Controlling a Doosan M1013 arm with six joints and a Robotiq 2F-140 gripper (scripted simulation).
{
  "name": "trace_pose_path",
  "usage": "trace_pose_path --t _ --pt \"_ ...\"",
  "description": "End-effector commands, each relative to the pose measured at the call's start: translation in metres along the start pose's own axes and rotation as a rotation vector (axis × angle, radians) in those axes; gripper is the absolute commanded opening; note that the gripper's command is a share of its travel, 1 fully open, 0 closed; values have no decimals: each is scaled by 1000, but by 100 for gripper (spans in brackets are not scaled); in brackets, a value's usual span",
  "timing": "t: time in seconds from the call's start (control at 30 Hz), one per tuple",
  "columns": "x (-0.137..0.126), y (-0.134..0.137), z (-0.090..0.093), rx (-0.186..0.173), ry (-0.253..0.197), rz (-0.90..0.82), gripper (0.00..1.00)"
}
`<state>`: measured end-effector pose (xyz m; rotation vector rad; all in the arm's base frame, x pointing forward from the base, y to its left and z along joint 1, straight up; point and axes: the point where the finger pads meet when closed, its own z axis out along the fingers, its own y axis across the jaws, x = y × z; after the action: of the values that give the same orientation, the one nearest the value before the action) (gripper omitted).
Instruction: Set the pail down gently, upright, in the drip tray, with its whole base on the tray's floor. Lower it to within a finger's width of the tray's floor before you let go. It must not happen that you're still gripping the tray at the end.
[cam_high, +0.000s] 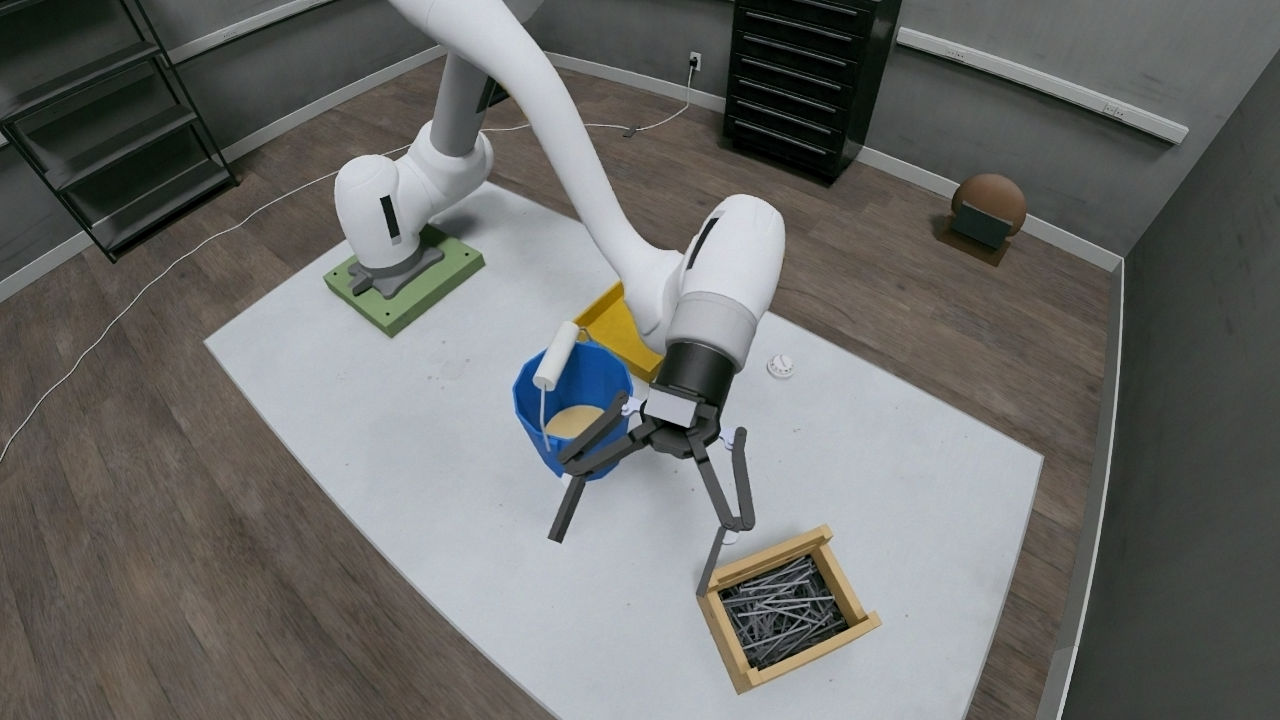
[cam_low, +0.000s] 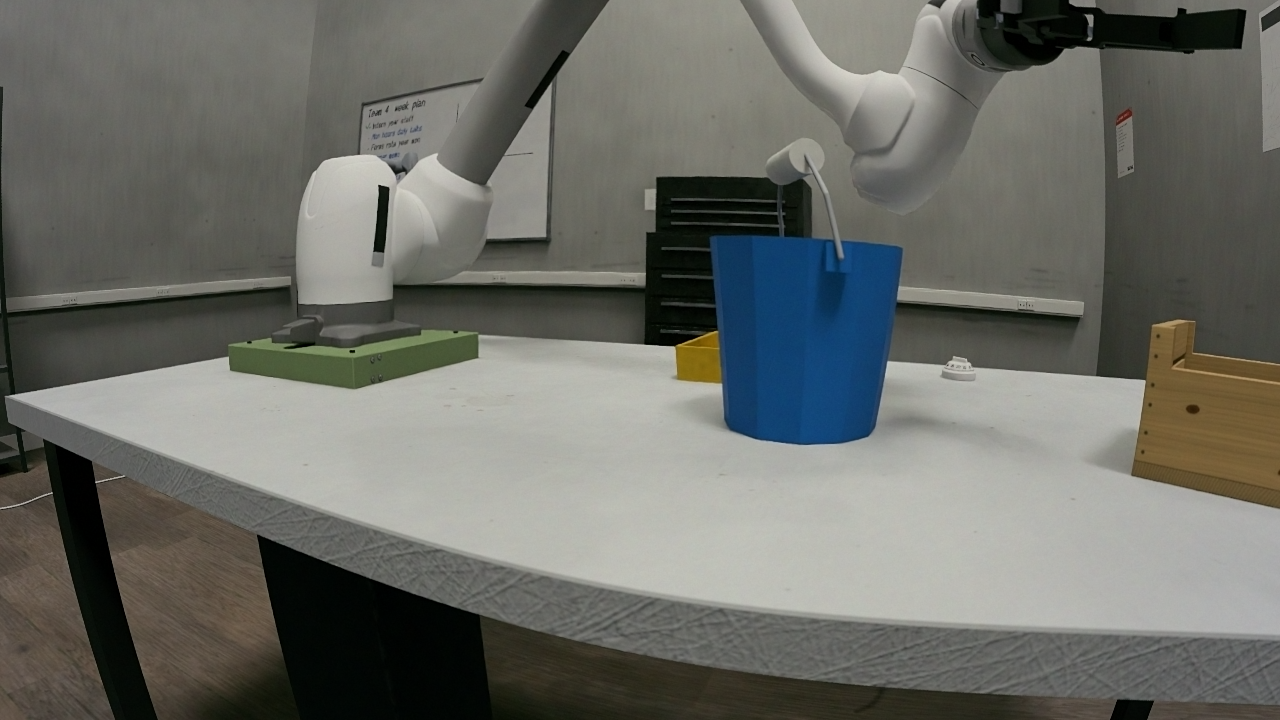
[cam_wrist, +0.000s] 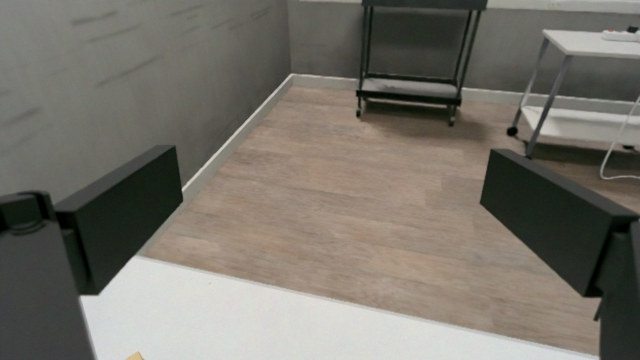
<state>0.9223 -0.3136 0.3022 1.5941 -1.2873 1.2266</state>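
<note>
The blue pail (cam_high: 594, 368) (cam_low: 805, 349) stands upright on the white table (cam_high: 429, 501) (cam_low: 537, 501), outside the tray. Something beige lies at its bottom. Its wire handle stands raised, with a white grip (cam_high: 556, 356) (cam_low: 794, 162) above the rim. The yellow drip tray (cam_high: 617, 327) (cam_low: 697, 360) lies behind the pail; the arm and pail hide parts of it. My gripper (cam_high: 629, 565) (cam_low: 1230, 29) (cam_wrist: 333, 175) is wide open and empty. It is high above the table, well above the pail's rim, pointing roughly sideways, away from the pail and tray.
A wooden crate (cam_high: 723, 640) (cam_low: 1217, 420) of nails stands on the table, on the side away from the arm's base. A small white round device (cam_high: 780, 366) (cam_low: 957, 368) lies beyond the tray. The arm's green base block (cam_high: 429, 283) (cam_low: 353, 365) is at the table's other end.
</note>
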Motion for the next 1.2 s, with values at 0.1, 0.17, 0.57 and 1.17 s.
trace_pose_path --t 0.1,0.17,0.57,1.17 --pt "1 0 0 0 1 2 100" --pt "1 0 0 0 1 2 100" --pt "1 0 0 0 0 1 100" --pt "-35 124 -27 -180 -400 -66 100"
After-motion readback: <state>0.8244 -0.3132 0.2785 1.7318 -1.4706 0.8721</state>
